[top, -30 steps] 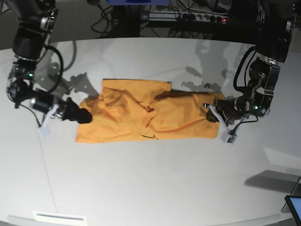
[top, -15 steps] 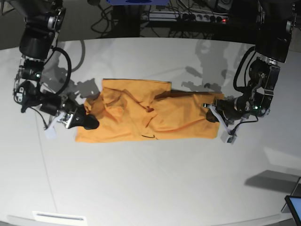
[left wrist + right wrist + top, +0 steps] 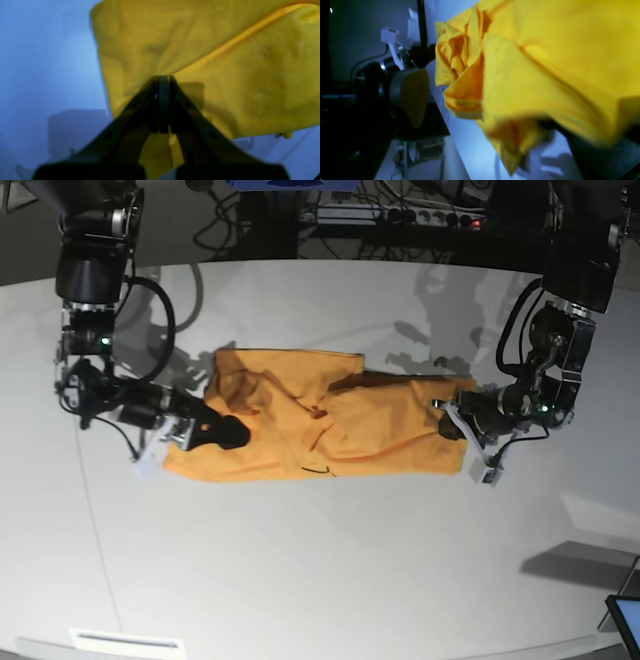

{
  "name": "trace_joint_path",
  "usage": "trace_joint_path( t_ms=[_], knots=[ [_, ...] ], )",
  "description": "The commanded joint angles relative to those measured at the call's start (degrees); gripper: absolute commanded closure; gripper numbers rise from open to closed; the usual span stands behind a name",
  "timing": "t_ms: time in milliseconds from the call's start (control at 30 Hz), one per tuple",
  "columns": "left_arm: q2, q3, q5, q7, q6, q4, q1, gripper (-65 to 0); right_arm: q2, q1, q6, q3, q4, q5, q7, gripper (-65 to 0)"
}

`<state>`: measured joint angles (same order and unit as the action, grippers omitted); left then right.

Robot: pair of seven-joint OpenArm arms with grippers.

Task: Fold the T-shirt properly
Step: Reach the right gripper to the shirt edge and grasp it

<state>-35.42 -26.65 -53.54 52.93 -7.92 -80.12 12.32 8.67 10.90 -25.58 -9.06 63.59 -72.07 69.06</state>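
The orange-yellow T-shirt (image 3: 330, 425) lies crumpled as a wide band on the white table (image 3: 320, 580), with a small dark looped mark (image 3: 318, 471) near its front edge. My right gripper (image 3: 226, 433) is on the shirt's left part, open around bunched cloth. In the right wrist view that cloth (image 3: 545, 75) lies between the open fingers, which show dark at the left and lower right. My left gripper (image 3: 452, 426) is at the shirt's right edge. In the left wrist view its jaws (image 3: 163, 81) are pinched together on the cloth (image 3: 225, 75).
A power strip (image 3: 400, 218) and cables lie beyond the table's back edge. A screen corner (image 3: 625, 620) sits at the front right and a white label (image 3: 125, 642) at the front left. The left arm's body (image 3: 407, 97) shows across the shirt in the right wrist view.
My right gripper has moved rightward from beside the shirt's left edge onto the shirt. The left arm has not moved.
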Motion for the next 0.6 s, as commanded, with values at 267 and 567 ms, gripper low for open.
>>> trace_joint_path(
  t_ms=[267,567],
  knots=[
    [-1.2,0.2,0.6,0.7,0.0,-0.3,0.6,0.0,2.4,1.0,-0.1,2.2,0.5,-0.8,-2.7,-41.8],
    [-0.8,0.0,0.6,0.7,0.0,-0.5,0.6,0.0,4.1,1.5,0.0,2.2,0.5,-0.8,-2.6,-1.3]
  ],
)
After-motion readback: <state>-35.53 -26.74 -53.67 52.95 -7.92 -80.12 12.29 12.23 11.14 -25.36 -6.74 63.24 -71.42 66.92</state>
